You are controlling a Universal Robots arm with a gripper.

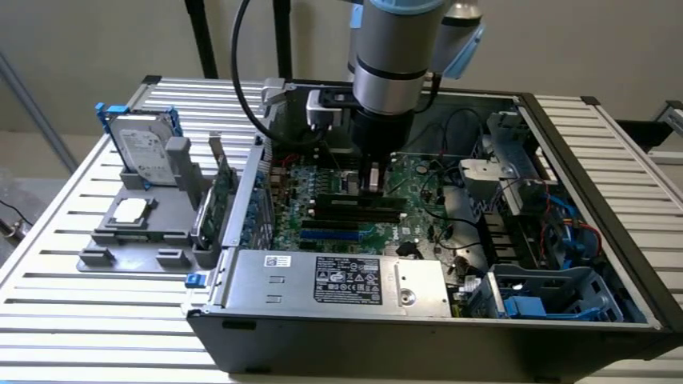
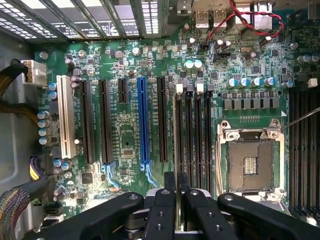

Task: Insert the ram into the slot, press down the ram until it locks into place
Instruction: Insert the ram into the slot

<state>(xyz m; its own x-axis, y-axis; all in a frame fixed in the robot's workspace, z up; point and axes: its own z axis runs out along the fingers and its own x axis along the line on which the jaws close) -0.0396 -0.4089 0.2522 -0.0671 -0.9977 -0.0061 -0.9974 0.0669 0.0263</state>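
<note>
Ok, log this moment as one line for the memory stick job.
pincer: shut, tips right over memory stick | memory stick: standing in slot | locked: cannot tell

The ram (image 2: pixel 176 192) stands edge-on, below my shut fingers (image 2: pixel 169 200), in the slot (image 2: pixel 179 135), a long narrow black socket among parallel ones.

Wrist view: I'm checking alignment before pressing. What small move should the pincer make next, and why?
Probably a short straight descent: the pincer lines up with a black memory slot near the CPU socket, and hangs low over the motherboard.
</note>
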